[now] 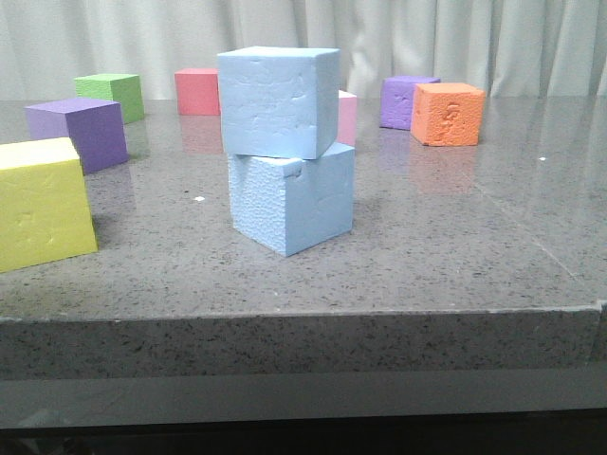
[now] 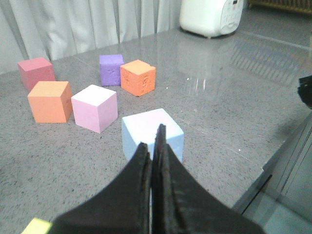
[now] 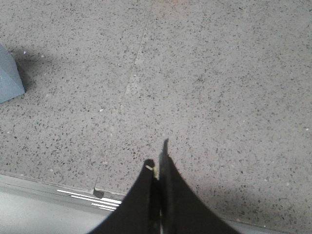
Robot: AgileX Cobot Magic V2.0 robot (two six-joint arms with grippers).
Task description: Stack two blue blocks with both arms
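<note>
Nearest the front camera is the grey speckled desk (image 1: 408,284), whose front edge fills the lower part of that view. Just behind it stands the stack: the smoother, paler blue block (image 1: 277,100) rests on the rough-textured blue block (image 1: 290,201), which has a notch at its upper edge. The upper block sits turned relative to the lower one and overhangs slightly, but it appears stably seated.

Task status, as a judgement: the stacking step is complete. Neither arm touches either blue block, and neither arm is visible in the front view.

Left claw (image 2: 155,141): fingers clenched together, holding nothing. It hangs above and in front of the stack, with the pale top face of the upper block visible just beyond the fingertips.

Right claw (image 3: 156,168): fingers likewise pressed together, empty, positioned over bare desk near its edge. A blue-grey corner at the border of that view is probably one blue block; this cannot be confirmed.

Remaining work, as a judgement: none on the blocks beyond keeping both arms clear.

Containers: no container holds anything here. A white appliance (image 2: 210,17) stands at the far end of the desk; its contents cannot be seen. Other cubes, including a yellow cube (image 1: 43,204), a purple cube (image 1: 78,133) and an orange cube (image 1: 447,114), sit apart from the stack.
</note>
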